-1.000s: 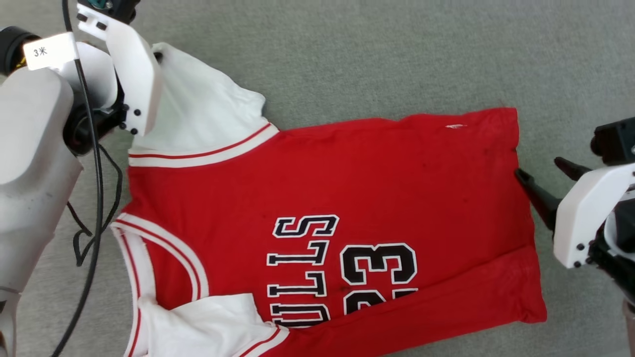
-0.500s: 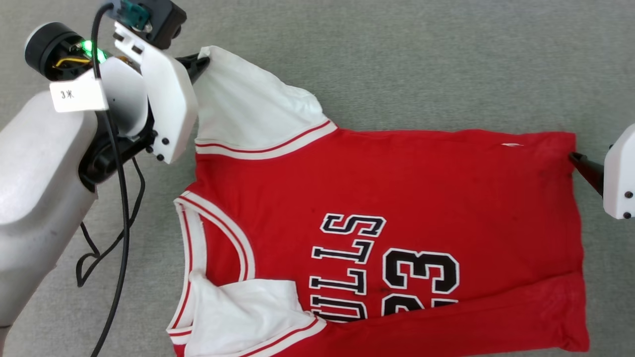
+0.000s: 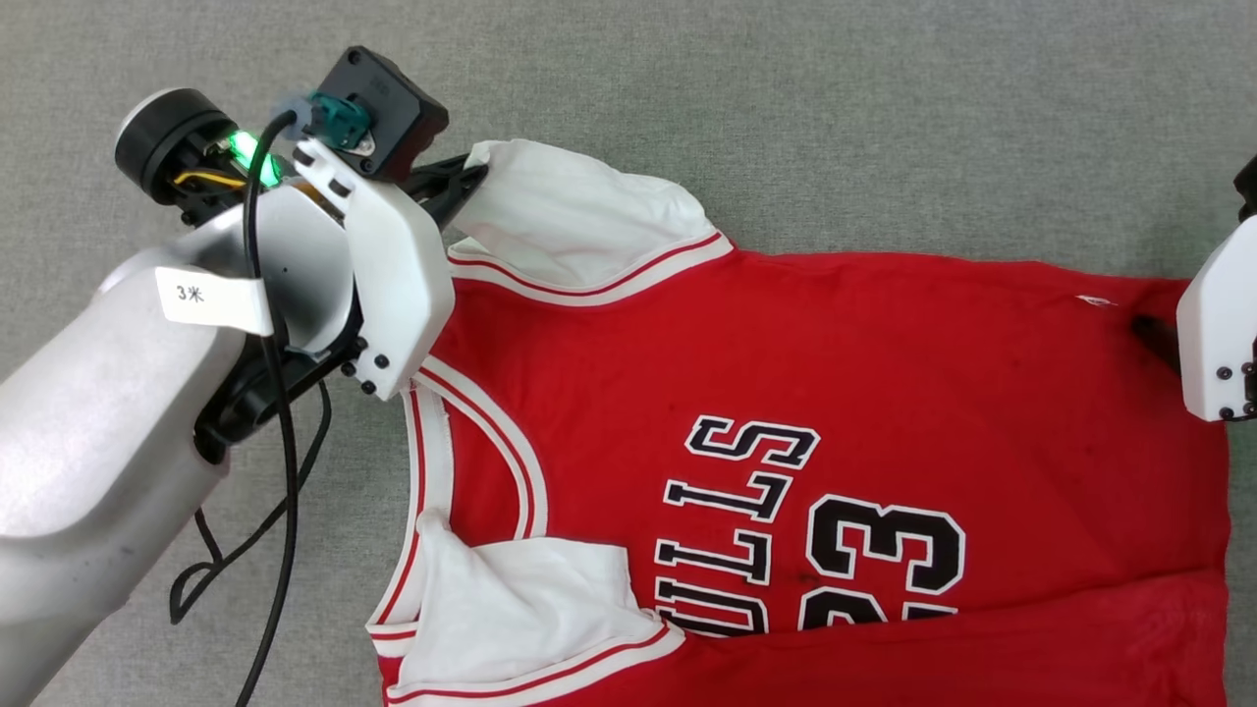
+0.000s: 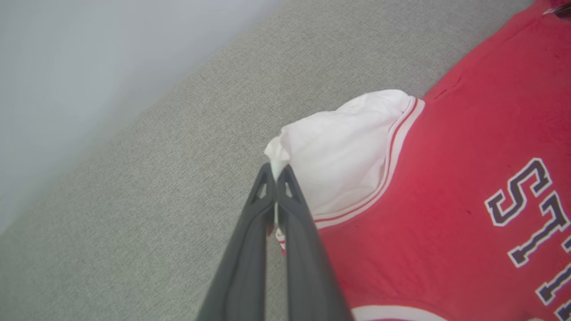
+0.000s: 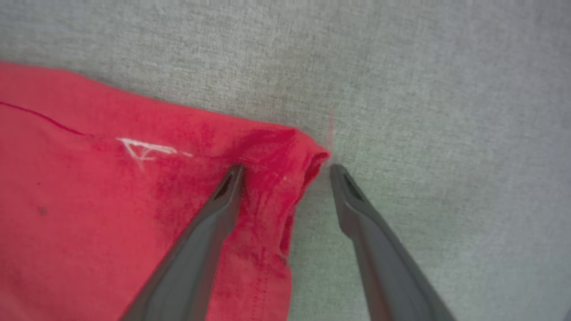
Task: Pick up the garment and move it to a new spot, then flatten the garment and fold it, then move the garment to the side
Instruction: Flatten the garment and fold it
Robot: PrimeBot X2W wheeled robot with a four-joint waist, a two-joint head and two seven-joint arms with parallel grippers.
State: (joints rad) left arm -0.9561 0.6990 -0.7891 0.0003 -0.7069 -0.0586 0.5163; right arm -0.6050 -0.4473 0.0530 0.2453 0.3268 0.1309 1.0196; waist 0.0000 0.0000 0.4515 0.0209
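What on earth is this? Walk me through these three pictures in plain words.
It is a two-armed robot. The wide picture is from its head, looking down; the other two are from cameras on its wrists, looking along that arm's dark fingers. On the grey surface lies a red jersey with white sleeves. The left gripper is shut, pinching the tip of one white sleeve. The right gripper is open, its fingers either side of a red hem corner, not holding it.
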